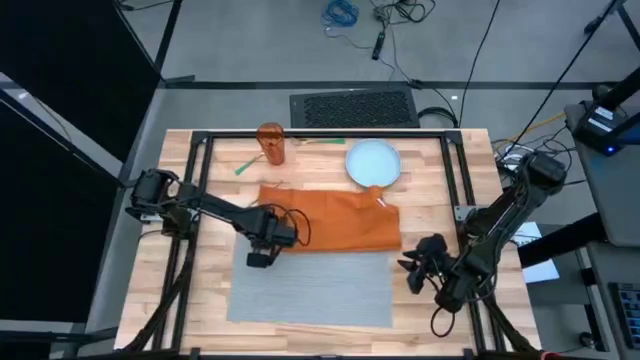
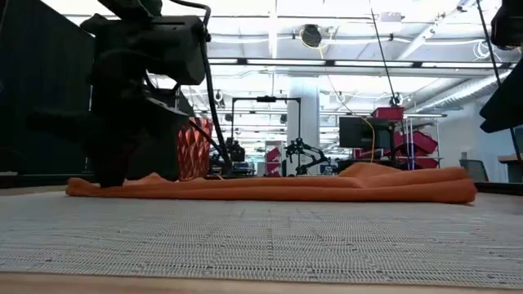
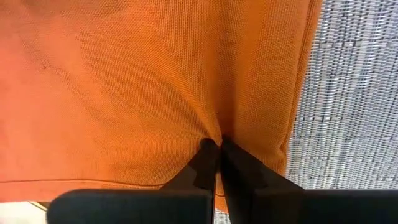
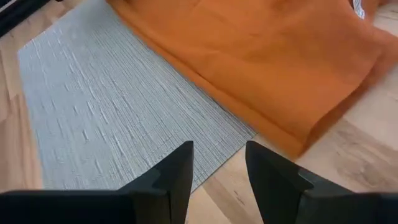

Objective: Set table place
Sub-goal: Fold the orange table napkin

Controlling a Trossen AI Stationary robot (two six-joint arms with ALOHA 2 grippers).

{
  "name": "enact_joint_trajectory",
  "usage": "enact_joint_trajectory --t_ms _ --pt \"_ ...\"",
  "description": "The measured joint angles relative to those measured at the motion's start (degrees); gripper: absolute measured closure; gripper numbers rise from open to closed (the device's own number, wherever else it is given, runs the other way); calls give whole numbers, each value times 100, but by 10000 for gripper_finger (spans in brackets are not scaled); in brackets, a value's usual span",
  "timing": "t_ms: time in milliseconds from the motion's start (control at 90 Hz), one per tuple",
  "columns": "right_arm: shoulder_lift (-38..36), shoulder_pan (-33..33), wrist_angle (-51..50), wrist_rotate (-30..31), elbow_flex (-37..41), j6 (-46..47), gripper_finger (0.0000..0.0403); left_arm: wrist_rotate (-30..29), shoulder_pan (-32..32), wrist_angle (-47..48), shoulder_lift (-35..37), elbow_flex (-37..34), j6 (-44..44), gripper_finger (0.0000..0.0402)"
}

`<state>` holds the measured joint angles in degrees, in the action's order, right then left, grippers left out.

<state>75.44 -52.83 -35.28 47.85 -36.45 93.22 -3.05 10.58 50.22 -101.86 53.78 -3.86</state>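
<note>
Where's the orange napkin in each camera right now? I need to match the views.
High view: orange napkin mid-table, beside the grey placemat's far edge.
Low view: long orange band beyond the placemat.
Left wrist view: fills the picture, pinched by the left claw.
Right wrist view: beyond the open right claw.
Shared landmark: the placemat.

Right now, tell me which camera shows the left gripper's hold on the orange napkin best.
The left wrist view: the left gripper is shut, pinching a fold of the orange napkin. The high view shows the gripper only at the napkin's left end; the low view shows a dark bulk; the right wrist view misses it.
</note>
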Motion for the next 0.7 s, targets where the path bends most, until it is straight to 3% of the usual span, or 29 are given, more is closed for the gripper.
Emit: enact_joint_trajectory --t_ms 178,322,422,578,700 --pt "536 36 55 -256 0 42 271 -54 100 -1 2 -20 -31 401" --pt "793 -150 321 -8 0 85 271 -36 162 96 2 -28 -42 401" --pt "764 -325 -167 -341 -2 746 271 44 197 223 2 -37 -81 401" --pt "755 -656 -1146 -141 0 2013 271 59 221 233 2 -41 -144 401" --pt "868 -604 -1218 -17 0 2124 271 26 255 217 2 -46 -188 401"
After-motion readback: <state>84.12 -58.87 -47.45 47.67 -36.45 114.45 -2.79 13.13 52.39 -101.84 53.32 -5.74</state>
